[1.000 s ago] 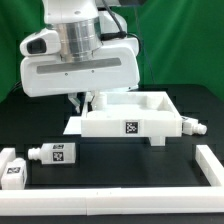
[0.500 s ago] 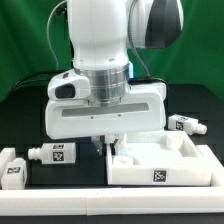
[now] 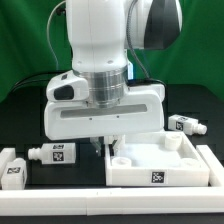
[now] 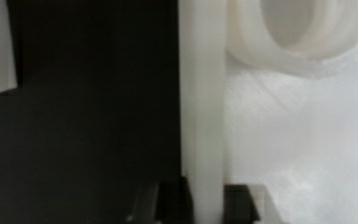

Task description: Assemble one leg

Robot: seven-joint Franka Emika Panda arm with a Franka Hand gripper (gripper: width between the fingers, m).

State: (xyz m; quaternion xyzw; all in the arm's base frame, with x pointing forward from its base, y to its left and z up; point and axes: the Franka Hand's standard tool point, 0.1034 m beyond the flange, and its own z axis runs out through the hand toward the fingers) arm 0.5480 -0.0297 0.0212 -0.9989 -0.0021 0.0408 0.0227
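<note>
**No leg fitted yet: the gripper has the panel, not a leg**

At the exterior view's far left, a leg [image 3: 9, 170] lies wholly in view. Just beside it a second leg [image 3: 55, 153] lies on its side on the black table [image 3: 30, 125], its stub end pointing to the exterior view's left. In the middle, the gripper [image 3: 108, 143] sits at the left wall of the large white panel [image 3: 165, 172]. Further right, a third leg [image 3: 187, 125] lies on the table behind the panel, apart from it. The sockets that show clearly are empty. Judging by this, nothing of the leg step proper is done: picking a leg, bringing its stub to a socket and seating it are all left.

The exterior view shows the fingertips under the wrist's bulk, astride the panel's left wall. The wrist view bears this out: the two dark fingers [image 4: 167, 203] stand on either side of the panel's thin upright wall [image 4: 202, 100] and are clamped on it, with a socket ring [image 4: 300, 35] near. The wrist view shows only part of one leg, at its upper left edge; only the exterior view shows where the legs lie.
</note>
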